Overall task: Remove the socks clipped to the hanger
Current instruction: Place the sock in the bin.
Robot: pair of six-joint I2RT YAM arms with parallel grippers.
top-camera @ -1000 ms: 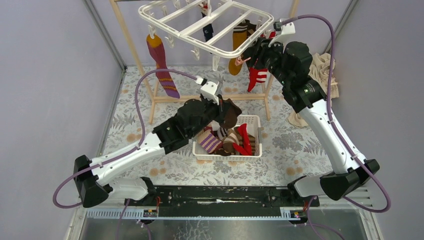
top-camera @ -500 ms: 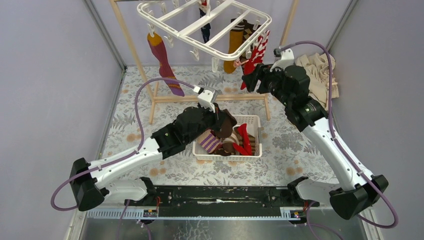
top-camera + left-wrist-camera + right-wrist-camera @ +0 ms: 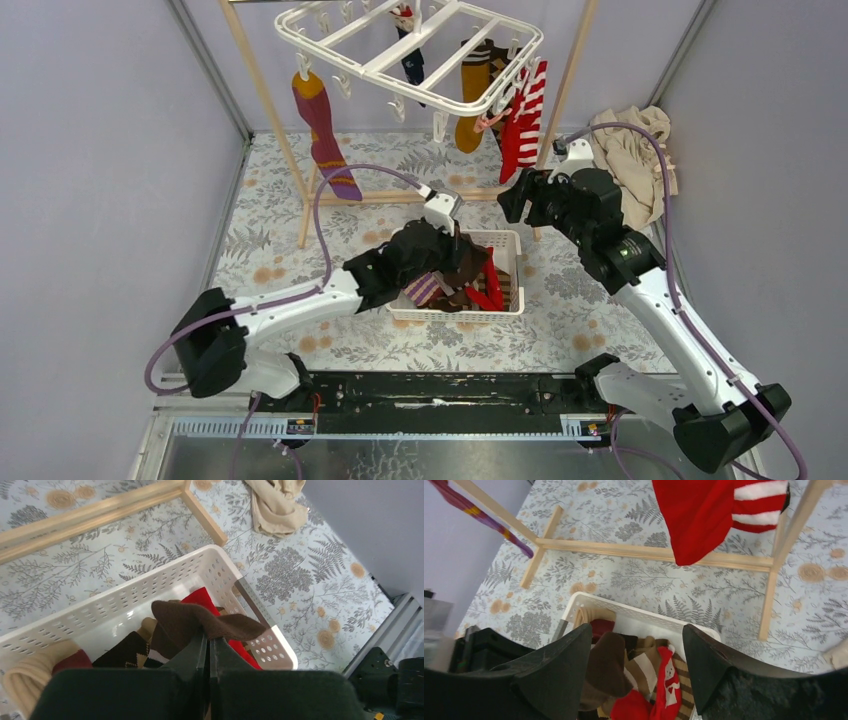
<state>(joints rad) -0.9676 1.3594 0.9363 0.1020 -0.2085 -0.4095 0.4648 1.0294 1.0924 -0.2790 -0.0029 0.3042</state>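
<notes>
Right now two steps run at once, as I read it: drop one sock, fetch the next. Left hand (image 3: 209, 647) is clamped tight on a brown sock (image 3: 200, 622), which drapes over the fingertips just above the basket (image 3: 165, 580). Arm is stretched low and forward across the tabletop (image 3: 300, 250), wrist pitched down over the basket. To drop well: let go while the sock hangs inside the rim, not across it, then lift straight up so no fabric snags on a finger. Several socks already lie in the basket. Right hand (image 3: 636, 640) is spread wide and holds nothing. It sits below the hanger (image 3: 412, 45), apart from it, elbow bent, wrist camera looking down at the basket with the red-white sock (image 3: 522, 120) hanging in front of it. That sock is probably the next target, being nearest. Best to come up, pinch it high near its clip, and pull down steadily so the hanger does not swing. On the hanger five socks show clipped: red-white at right, a mustard one (image 3: 468, 130) and a brown patterned one beside it, a navy one (image 3: 412, 65) in the middle, a purple-striped one (image 3: 322, 135) at left.
</notes>
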